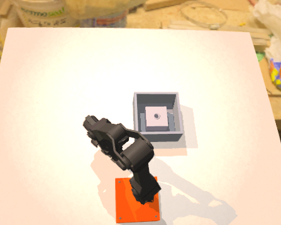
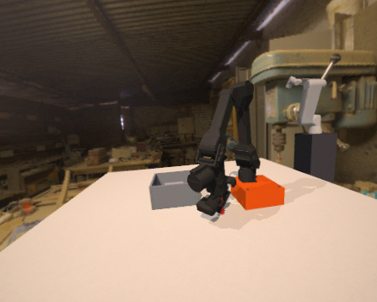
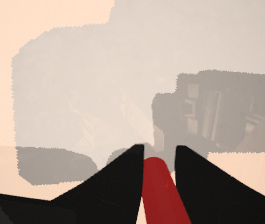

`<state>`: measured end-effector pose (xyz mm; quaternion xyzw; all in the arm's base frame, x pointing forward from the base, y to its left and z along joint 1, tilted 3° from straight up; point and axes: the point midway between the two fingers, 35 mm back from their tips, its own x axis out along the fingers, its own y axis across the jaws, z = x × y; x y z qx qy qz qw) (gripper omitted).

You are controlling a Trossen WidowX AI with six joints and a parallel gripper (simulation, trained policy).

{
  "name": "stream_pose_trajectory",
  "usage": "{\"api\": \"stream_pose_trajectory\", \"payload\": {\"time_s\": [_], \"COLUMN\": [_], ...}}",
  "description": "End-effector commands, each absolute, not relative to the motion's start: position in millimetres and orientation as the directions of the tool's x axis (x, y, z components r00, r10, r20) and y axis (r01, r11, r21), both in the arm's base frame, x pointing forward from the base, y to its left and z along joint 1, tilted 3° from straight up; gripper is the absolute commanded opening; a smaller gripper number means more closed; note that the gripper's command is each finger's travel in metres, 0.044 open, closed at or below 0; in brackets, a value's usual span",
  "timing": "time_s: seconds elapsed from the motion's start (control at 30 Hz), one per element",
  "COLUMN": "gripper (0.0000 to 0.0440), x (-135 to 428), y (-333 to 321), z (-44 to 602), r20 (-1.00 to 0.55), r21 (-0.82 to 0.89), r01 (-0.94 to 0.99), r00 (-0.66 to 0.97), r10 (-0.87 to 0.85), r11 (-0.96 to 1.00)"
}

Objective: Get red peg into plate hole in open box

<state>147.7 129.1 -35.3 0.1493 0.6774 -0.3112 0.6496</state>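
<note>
The red peg (image 3: 158,192) (image 2: 222,210) stands upright on the white table (image 1: 53,78), between my two black fingers. My gripper (image 3: 159,154) (image 2: 215,207) is shut on the peg, low at the table, left of the orange arm base (image 1: 126,204) (image 2: 259,194). In the top view the arm (image 1: 116,141) hides both the gripper and the peg. The open grey box (image 1: 157,137) (image 2: 173,198) stands a little to the right of and beyond the gripper. Inside it lies the pale plate (image 1: 151,122) with its round hole (image 1: 157,116).
The arm's shadow falls on the table around the gripper. Workshop clutter lies beyond the table's far and right edges. A white fixture on a dark pedestal (image 2: 314,156) stands behind the table in the exterior view.
</note>
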Motion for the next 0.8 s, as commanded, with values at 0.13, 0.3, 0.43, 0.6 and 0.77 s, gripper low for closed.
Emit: {"api": "stream_pose_trajectory", "payload": {"time_s": [0.13,0.3,0.43,0.6,0.77], "gripper": [0.0,0.0,0.0,0.0,0.0], "x": [158.4,167.8,175.6,186.9,200.6], "y": [128.3,127.6,125.8,122.7,118.2], "z": [-22.7,-4.8,11.0,31.4,50.8], "r20": [-0.968,-0.966,-0.964,-0.962,-0.959], "r21": [-0.242,-0.235,-0.232,-0.223,-0.206], "r01": [0.603,0.603,0.606,0.621,0.651], "r00": [-0.092,-0.062,-0.04,-0.014,0.013], "r10": [-0.236,-0.249,-0.261,-0.274,-0.281], "r11": [0.76,0.763,0.761,0.752,0.731]}}
